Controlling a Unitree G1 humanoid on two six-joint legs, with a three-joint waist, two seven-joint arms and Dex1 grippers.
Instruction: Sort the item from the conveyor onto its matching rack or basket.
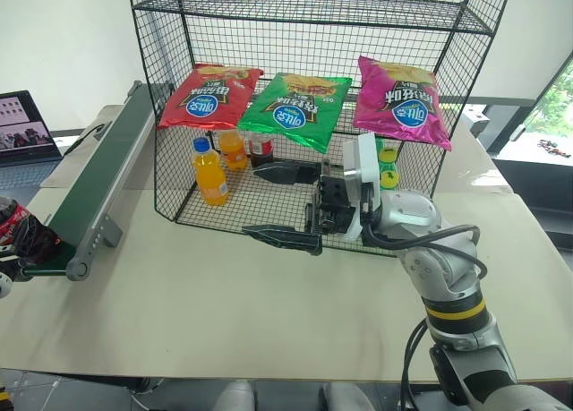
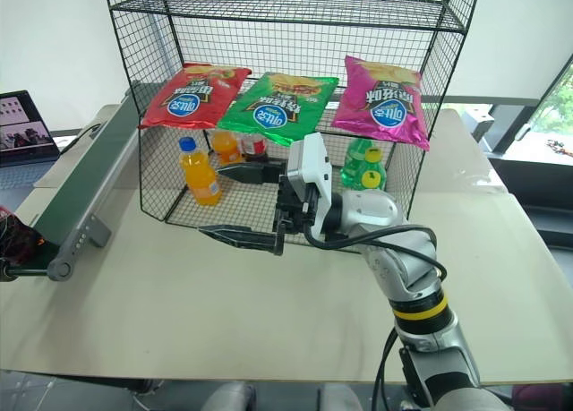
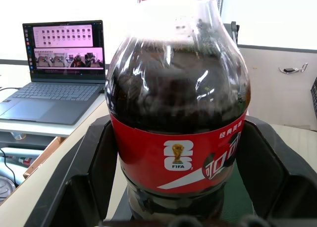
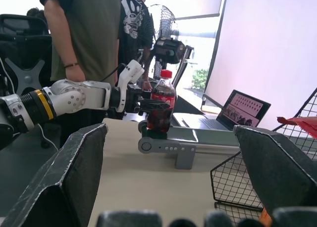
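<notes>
Dark-brown cola in a small red-labelled plastic bottle (image 4: 162,104) stands upright at the near end of the long dark-green conveyor belt (image 1: 94,192), clamped between the left gripper (image 4: 141,102) fingers. Lifting and carrying it to the tall black wire-mesh rack (image 1: 179,216) is left to do; the right gripper (image 1: 285,205) hovers spread wide before the rack, holding nothing

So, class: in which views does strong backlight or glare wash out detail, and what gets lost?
Left wrist view: bright light behind washes out the neck and cap of the small plastic cola bottle. Right wrist view: bright windows leave the standing person dark. Left eye view: glare streaks the three shiny crisp bags.
</notes>
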